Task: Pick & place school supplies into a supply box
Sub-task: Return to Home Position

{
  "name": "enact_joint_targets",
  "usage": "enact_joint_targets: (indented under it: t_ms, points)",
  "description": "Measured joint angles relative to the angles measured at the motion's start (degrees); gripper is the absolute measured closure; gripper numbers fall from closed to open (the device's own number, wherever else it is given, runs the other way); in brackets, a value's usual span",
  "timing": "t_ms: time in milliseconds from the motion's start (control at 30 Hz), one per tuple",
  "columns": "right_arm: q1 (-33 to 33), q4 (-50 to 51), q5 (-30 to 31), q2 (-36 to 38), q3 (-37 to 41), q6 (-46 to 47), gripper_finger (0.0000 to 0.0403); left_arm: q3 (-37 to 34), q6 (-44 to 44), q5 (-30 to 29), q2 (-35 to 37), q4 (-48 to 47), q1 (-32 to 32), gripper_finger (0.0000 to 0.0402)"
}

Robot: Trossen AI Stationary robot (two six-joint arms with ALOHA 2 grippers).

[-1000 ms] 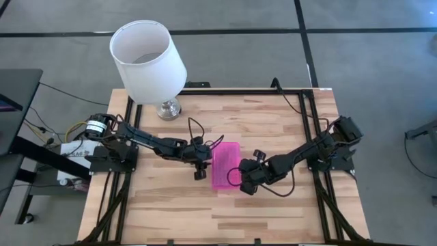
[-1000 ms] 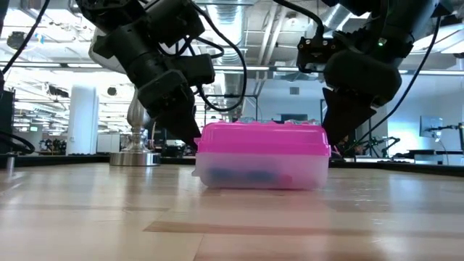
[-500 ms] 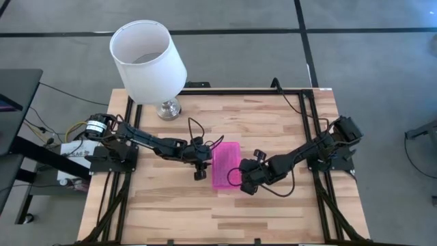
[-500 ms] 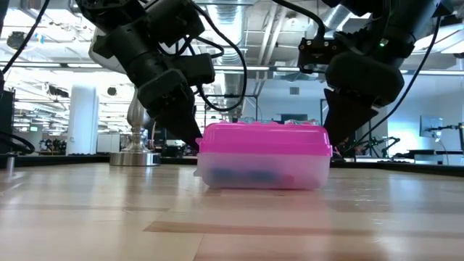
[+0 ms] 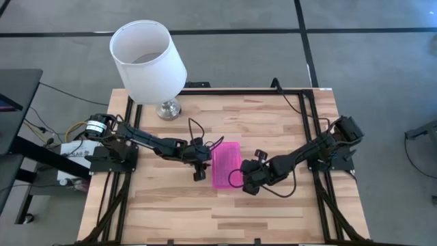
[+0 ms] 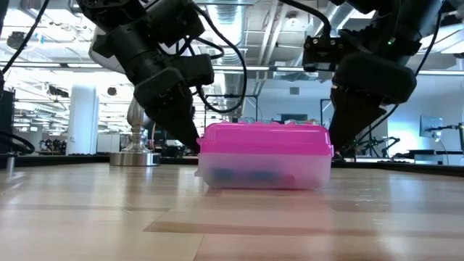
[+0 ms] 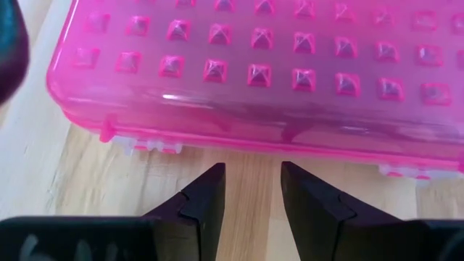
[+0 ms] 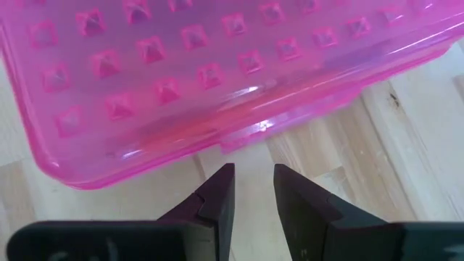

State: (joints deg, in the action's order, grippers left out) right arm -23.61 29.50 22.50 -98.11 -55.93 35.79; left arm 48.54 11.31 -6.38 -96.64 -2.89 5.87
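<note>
The supply box (image 5: pixel 226 165) lies shut on the middle of the table, its pink studded lid (image 6: pixel 262 141) over a clear base. Through that base, dim blue and pink shapes of school supplies (image 6: pixel 239 175) show in the low view. My left gripper (image 5: pixel 207 162) is low at the box's left long side, fingers narrowly open and pointing at the lid's edge (image 7: pixel 250 148), just short of it. My right gripper (image 5: pixel 242 178) is at the box's right long side, also narrowly open, its tips (image 8: pixel 254 170) facing the small tab on the lid's rim (image 8: pixel 239 140).
A table lamp with a white shade (image 5: pixel 147 51) and a metal foot (image 5: pixel 168 108) stands at the far left of the table. Black frame rails (image 5: pixel 311 116) run along the sides. Bare wood (image 5: pixel 218 215) lies toward the near edge.
My right gripper has drawn back a little from the box, toward the table's right edge. The left arm and the box have stayed where they were.
</note>
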Motion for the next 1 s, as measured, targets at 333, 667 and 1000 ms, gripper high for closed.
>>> enact_joint_targets:
  t_ms: [333, 667, 1000]
  points:
    - [0.0, 3.7, 1.2, 5.7, 0.0, -1.5, 0.0310, 6.1, -3.7, -0.5, 1.5, -8.3, 0.0, 0.0273]
    - [0.1, 5.9, 6.2, 19.3, 0.0, -5.9, 0.0310, 11.6, -9.8, -5.0, 9.6, -12.2, -0.7, 0.0273]
    - [0.9, 7.5, 6.1, 30.5, -0.3, -6.8, 0.0310, 12.0, -8.5, -15.0, 19.3, -13.0, -0.5, 0.0273]
